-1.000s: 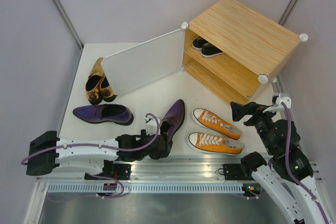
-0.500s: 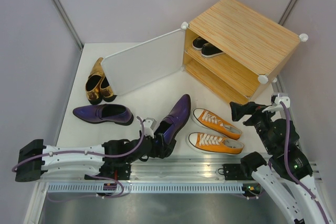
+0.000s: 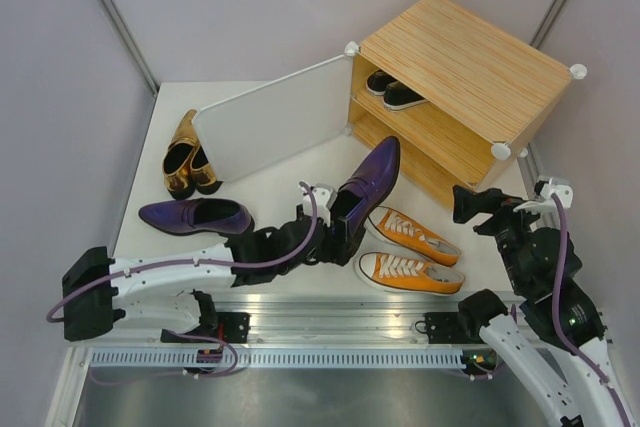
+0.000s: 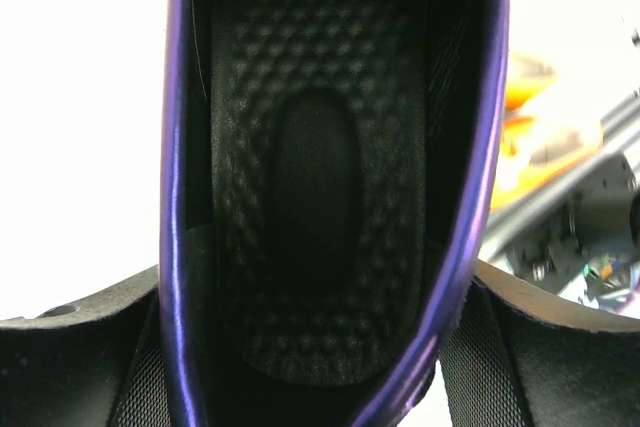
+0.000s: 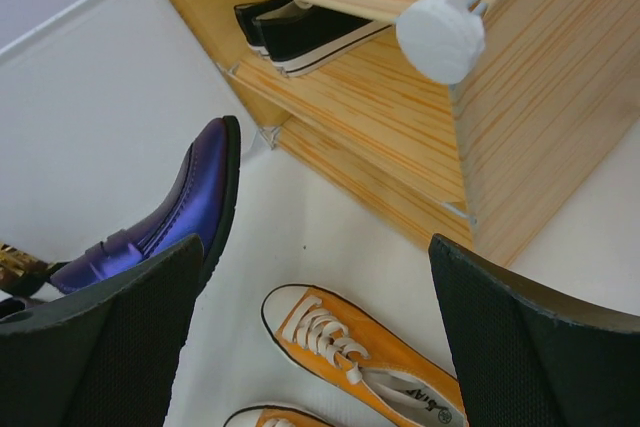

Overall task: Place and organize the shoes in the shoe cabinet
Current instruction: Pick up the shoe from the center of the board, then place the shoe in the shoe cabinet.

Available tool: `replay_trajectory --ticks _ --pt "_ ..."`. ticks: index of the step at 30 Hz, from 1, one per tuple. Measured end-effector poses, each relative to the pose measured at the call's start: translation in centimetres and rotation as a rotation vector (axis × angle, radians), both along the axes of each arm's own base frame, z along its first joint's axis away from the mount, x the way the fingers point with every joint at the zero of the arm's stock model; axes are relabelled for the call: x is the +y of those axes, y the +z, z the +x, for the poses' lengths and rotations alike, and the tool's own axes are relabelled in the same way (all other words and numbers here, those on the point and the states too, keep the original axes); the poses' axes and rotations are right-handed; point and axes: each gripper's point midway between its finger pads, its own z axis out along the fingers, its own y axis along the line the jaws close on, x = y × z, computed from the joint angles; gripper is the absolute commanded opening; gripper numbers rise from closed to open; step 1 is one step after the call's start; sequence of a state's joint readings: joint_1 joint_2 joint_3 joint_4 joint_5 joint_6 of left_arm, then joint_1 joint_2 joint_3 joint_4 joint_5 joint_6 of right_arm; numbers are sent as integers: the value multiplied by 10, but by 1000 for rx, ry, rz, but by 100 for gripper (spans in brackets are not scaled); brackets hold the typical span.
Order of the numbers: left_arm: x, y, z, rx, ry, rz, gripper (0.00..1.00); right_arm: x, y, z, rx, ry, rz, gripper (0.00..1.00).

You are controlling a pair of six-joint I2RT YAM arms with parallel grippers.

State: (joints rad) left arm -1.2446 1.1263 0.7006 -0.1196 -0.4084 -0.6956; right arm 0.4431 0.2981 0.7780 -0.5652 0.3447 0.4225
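My left gripper point(image 3: 335, 227) is shut on the heel of a glossy purple loafer point(image 3: 368, 182), held off the table with its toe pointing at the shoe cabinet point(image 3: 470, 67). In the left wrist view the loafer's dark insole point(image 4: 330, 197) fills the space between the fingers. The second purple loafer point(image 3: 195, 217) lies at the left. Two orange sneakers point(image 3: 410, 252) sit side by side in front of the cabinet. Black sneakers point(image 3: 392, 90) stand on the cabinet's inner shelf. Gold pumps point(image 3: 188, 157) rest behind the open door point(image 3: 272, 122). My right gripper point(image 3: 478, 205) hangs open near the cabinet's front right corner.
The white door swings out to the left of the cabinet. From the right wrist, a white corner knob point(image 5: 441, 37) juts out above the lower compartment, with an orange sneaker point(image 5: 370, 347) below and the loafer's toe point(image 5: 180, 212) at the left. The aluminium rail point(image 3: 330, 327) runs along the near edge.
My left arm has lifted the purple loafer and carried it up and to the right, toward the cabinet opening. The right gripper has shifted slightly to the right.
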Motion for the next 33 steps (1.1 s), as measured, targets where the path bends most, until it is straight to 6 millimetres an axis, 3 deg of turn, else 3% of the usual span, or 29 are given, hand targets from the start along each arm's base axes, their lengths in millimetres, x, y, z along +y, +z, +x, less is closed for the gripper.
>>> replay_trajectory --ticks 5,10,20,25,30,33 --pt "-15 18 47 -36 0 39 2 -12 18 -3 -41 -53 15 97" --pt "-35 24 84 -56 -42 106 2 -20 21 -6 -52 -92 14 98" --pt "-98 45 116 -100 -214 196 2 -36 22 -11 -62 -157 -12 98" --pt "-126 44 140 -92 -246 227 2 -41 23 -14 -75 -177 -11 98" --pt "-139 35 170 -68 -240 262 2 -45 25 -18 -90 -187 -6 98" --pt "-140 40 183 -71 -229 274 2 -47 25 -19 -95 -193 -8 98"
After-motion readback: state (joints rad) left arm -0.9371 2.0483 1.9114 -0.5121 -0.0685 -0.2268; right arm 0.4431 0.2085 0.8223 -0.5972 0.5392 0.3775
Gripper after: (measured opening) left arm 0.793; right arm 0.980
